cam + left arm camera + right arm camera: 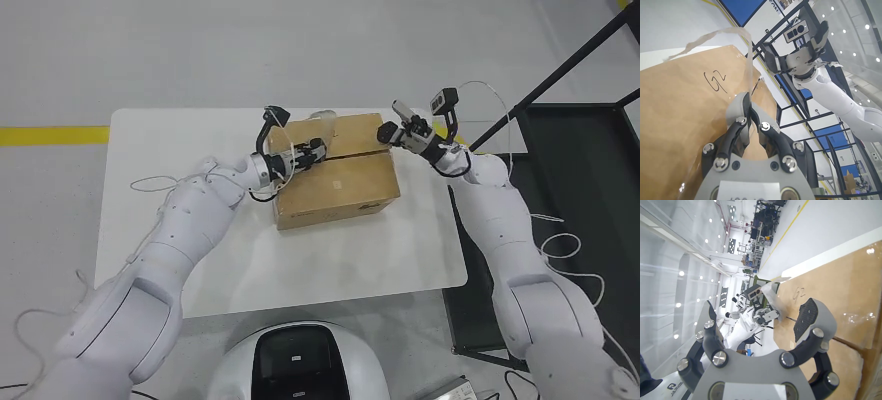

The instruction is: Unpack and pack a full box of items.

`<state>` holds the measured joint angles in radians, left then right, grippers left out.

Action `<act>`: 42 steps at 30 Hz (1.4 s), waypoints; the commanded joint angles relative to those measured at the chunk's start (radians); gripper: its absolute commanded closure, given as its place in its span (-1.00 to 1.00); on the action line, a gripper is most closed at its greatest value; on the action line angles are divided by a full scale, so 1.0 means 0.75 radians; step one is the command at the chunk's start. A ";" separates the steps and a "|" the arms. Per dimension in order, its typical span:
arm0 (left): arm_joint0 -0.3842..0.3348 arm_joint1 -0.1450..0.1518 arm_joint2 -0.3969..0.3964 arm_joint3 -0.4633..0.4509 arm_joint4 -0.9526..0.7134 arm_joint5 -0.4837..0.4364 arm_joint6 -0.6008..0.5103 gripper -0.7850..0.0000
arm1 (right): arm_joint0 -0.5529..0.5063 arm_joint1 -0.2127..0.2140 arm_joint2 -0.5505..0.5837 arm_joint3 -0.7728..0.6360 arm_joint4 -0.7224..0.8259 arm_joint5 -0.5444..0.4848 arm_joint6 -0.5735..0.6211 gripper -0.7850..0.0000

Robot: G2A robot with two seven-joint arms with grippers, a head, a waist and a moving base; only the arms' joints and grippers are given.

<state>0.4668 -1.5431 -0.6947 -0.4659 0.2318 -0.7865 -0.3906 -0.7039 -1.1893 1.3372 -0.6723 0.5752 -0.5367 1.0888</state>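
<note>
In the top view, we see the cardboard box (335, 175) at the centre of the white table (300, 270), with its flaps down. The left gripper (312, 152) sits over the box's upper left part, and a clear tape strip (318, 116) arcs up from it. The right gripper (397, 128) hovers at the box's upper right corner with its jaws spread and nothing between them.

In the left wrist view, we find the left gripper pinched tight on the tape strip (748, 62) at mid-frame. The strip rises and curls toward the upper left above the box (687, 94), which takes the left half. At upper right the right gripper stands wide open and empty.

In the right wrist view, the right gripper's fingers (806, 317) stand far apart low in the frame, gripping nothing. The box (829, 291) lies along the right side. Near the centre, small, the left gripper (772, 315) holds the tape at the box's far edge.
</note>
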 commanded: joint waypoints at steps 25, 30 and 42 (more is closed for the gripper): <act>-0.057 -0.089 0.069 0.116 0.268 0.028 0.178 -1.00 | -0.439 0.127 0.351 -0.499 0.064 0.148 -0.089 -1.00; -0.065 -0.099 0.053 0.126 0.245 -0.010 0.180 -1.00 | -0.448 0.130 0.352 -0.526 0.064 0.154 -0.095 -1.00; -0.078 -0.110 -0.005 0.133 0.112 -0.157 0.071 -1.00 | -0.464 0.136 0.360 -0.562 0.080 0.153 -0.096 -1.00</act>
<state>0.4107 -1.6248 -0.6903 -0.3683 0.3353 -0.9045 -0.3309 -1.0517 -1.0872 1.6090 -1.0921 0.6306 -0.4243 1.0135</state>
